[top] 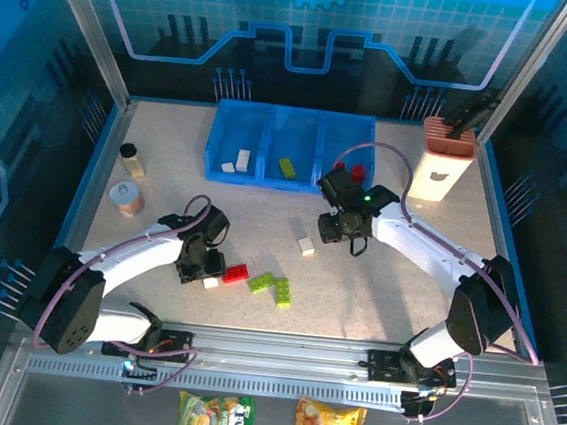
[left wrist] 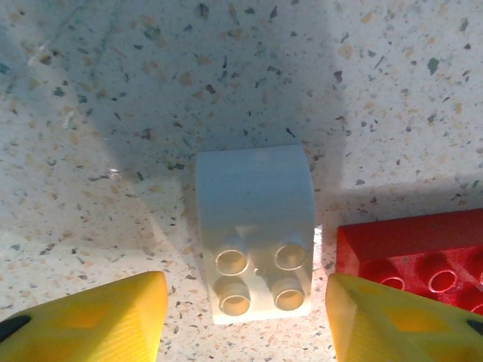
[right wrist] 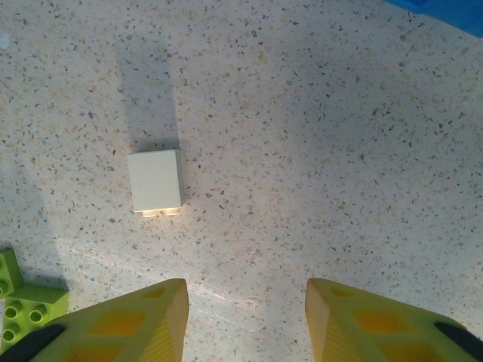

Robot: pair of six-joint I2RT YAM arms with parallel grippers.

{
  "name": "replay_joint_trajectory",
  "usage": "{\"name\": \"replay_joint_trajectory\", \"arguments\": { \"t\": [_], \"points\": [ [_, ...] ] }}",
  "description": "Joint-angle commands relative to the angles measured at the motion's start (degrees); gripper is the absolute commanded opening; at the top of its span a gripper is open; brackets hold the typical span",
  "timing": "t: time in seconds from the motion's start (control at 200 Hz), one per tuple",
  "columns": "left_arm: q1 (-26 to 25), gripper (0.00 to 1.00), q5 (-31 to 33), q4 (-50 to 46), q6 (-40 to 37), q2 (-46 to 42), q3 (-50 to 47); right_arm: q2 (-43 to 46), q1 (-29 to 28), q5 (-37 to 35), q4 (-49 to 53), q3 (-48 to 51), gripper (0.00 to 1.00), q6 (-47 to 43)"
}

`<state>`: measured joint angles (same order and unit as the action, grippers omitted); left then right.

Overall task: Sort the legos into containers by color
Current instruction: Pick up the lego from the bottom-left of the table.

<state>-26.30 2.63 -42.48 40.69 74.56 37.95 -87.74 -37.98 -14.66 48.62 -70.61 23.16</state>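
Left gripper (left wrist: 247,305), yellow fingers (left wrist: 98,320) partly open and holding nothing, sits around a smooth white brick (left wrist: 255,219) with four round studs, just beside a red brick (left wrist: 415,249), near the front edge of the speckled table (left wrist: 113,113).

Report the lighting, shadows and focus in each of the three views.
Top external: even light, blue cast from the walls, table sharp, faint shadows beside the arms. Left wrist: shadow covers the far half of the studded white brick; left tool's fingers blurred. Right wrist: lone white brick throws a long shadow up-frame; right tool's fingers soft.
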Motion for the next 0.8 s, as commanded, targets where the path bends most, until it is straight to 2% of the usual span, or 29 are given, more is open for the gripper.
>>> {"name": "replay_joint_trajectory", "arguments": {
  "t": [0.0,0.48,0.795],
  "points": [
    [0.6,0.56,-1.9,1.2,1.3,-0.5,-1.1,0.0,-1.0,0.3,1.3,-1.4,0.46,0.9],
    [0.9,0.38,-1.2,0.9,0.1,-0.4,-1.1,1.2,-1.2,-0.3,1.7,-1.3,0.46,1.3],
    [1.7,0.36,-0.1,-1.8,-2.2,-1.2,3.3,2.4,-1.2,-1.2,2.1,-0.9,0.46,1.4]
  ]
}}
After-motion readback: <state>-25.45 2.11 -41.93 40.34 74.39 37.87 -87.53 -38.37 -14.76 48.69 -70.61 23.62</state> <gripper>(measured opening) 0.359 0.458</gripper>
